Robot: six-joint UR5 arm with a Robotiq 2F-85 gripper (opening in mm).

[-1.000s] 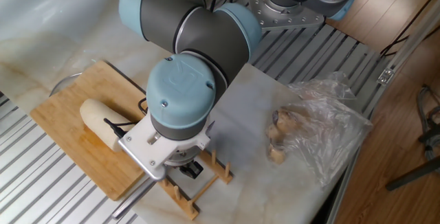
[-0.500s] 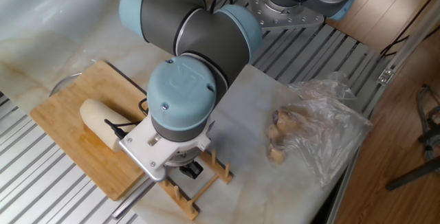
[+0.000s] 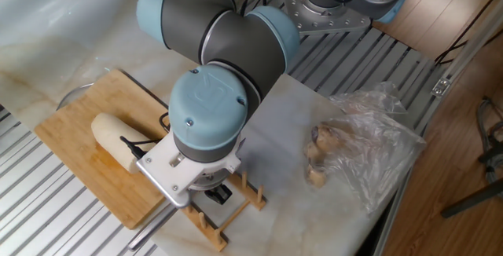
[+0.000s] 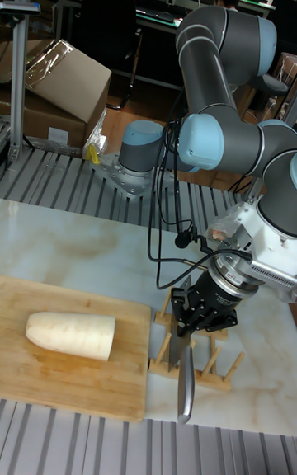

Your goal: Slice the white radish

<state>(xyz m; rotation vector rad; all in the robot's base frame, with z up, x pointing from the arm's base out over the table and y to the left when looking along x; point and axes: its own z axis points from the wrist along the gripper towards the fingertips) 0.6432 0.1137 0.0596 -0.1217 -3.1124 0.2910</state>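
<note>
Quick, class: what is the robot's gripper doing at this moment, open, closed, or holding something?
Gripper: closed on the knife at its blade, blade pointing down over the wooden rack, beside the cutting board.

The arm's wrist (image 3: 206, 118) hides the white radish's (image 3: 110, 134) right end.
</note>
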